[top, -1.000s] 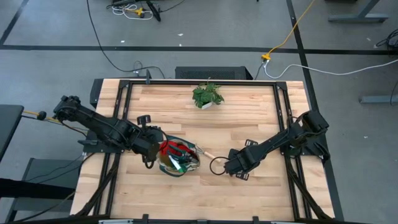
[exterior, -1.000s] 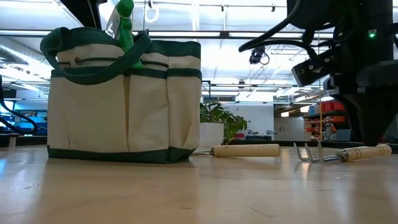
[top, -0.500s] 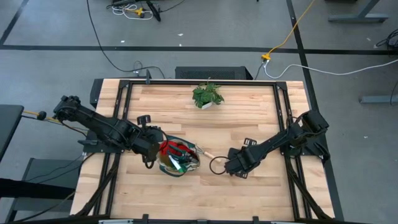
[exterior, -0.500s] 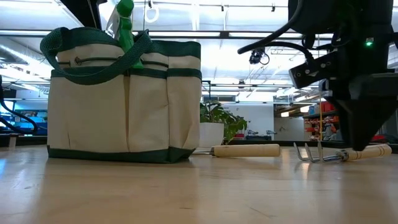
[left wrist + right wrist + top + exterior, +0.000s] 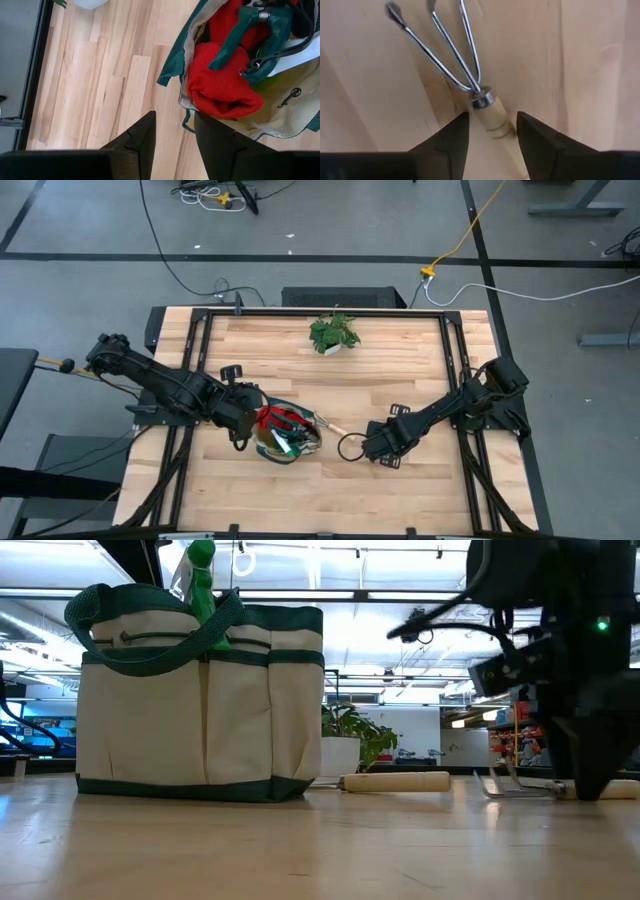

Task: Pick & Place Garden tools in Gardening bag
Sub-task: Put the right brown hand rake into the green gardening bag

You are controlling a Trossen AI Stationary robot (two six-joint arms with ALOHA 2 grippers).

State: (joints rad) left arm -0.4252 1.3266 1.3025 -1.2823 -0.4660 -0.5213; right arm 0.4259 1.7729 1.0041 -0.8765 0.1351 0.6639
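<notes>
**Right gripper straddling the rake handle, left gripper waiting at the bag**

You are looking at the right gripper (image 5: 490,131) sitting low over the table (image 5: 400,360), its two fingers (image 5: 452,137) spread apart with the wooden handle of the hand rake (image 5: 470,87) running between them. The fingers are standing on either side of the handle just behind the metal collar, and you cannot tell from these views whether they are pressing on the wood. The rake's three wire tines are fanning out ahead of the gripper, their bent tips sticking up off the boards. In the low view the right arm is coming down over the rake (image 5: 520,785) and hiding the middle of its handle.

Your left gripper (image 5: 175,135) is hovering beside the gardening bag (image 5: 288,432), fingers parted and pinching nothing, with bare table showing in the gap. The bag is standing left of centre on the table, touching nothing but the wood, and it is holding red gloves (image 5: 220,85) and a dark green-handled tool (image 5: 250,35) that you are seeing through its open top. A green piece (image 5: 202,580) is poking up above the bag's rim in the low view.

A second wooden handle (image 5: 395,781) is lying on the table between the bag and the rake. The potted plant (image 5: 333,333) is sitting well apart, near the far edge.
</notes>
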